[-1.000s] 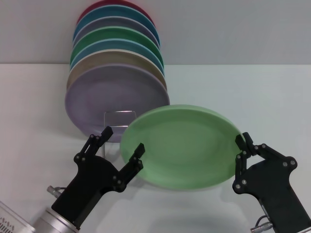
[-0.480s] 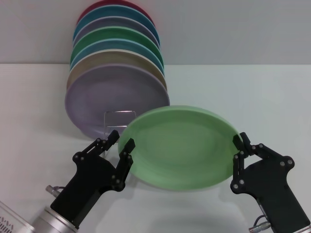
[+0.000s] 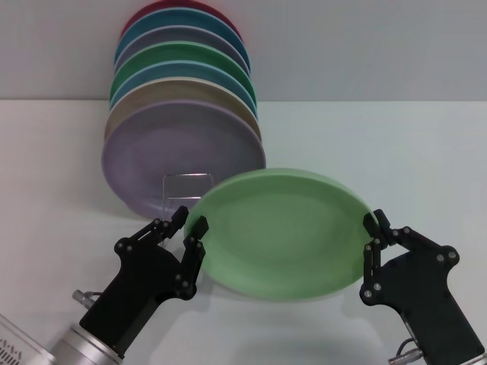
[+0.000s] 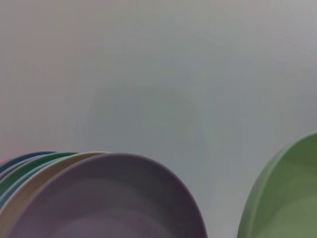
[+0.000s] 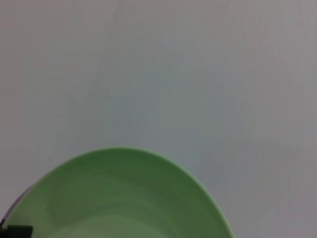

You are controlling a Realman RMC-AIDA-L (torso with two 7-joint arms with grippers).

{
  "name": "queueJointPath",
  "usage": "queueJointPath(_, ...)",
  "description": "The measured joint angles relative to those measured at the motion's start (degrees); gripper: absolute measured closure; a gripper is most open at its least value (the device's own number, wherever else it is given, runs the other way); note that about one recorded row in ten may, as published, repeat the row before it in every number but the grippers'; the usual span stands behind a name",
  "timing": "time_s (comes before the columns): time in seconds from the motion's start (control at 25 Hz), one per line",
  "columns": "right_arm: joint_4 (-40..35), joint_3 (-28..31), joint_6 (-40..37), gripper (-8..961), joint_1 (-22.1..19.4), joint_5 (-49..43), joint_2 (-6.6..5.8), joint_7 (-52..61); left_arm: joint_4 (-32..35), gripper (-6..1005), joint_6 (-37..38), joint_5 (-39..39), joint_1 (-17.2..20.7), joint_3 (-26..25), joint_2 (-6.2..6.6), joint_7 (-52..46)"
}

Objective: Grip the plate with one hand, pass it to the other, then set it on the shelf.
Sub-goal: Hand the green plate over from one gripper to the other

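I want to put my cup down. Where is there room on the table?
Room: the white table right of the plate stack and beyond the plate; also the strip left of the stack. Crowded: the near middle, where the left pincer is at the rim and the right pincer grips the plate before the shelf.

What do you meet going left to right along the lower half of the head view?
Left claw → light green plate → right claw.
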Motion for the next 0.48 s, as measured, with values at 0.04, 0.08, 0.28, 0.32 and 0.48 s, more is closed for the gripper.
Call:
queueJointPath(0.04,0.0,-0.2,0.1,935,0.0,0.0,0.00,0.0,0.0,748,-0.1,0.0,0.0,0.0,-0.05,0.0)
queueJointPath(0.08,0.0,-0.2,0.1,935,0.0,0.0,0.00,0.0,0.0,750,-0.1,0.0,0.0,0.0,-0.05,0.0)
queueJointPath(0.28,-0.1,-0.4,0.2,935,0.1,0.0,0.00,0.0,0.0,757,-0.4,0.0,-0.3,0.0,-0.08,0.0)
queueJointPath(0.32,-0.1,-0.4,0.2,935,0.1,0.0,0.00,0.0,0.0,759,-0.5,0.0,-0.4,0.0,-0.09,0.0)
queueJointPath(0.48,-0.1,-0.2,0.2,935,0.1,0.0,0.00,0.0,0.0,765,-0.5,0.0,-0.4,0.0,-0.09,0.0)
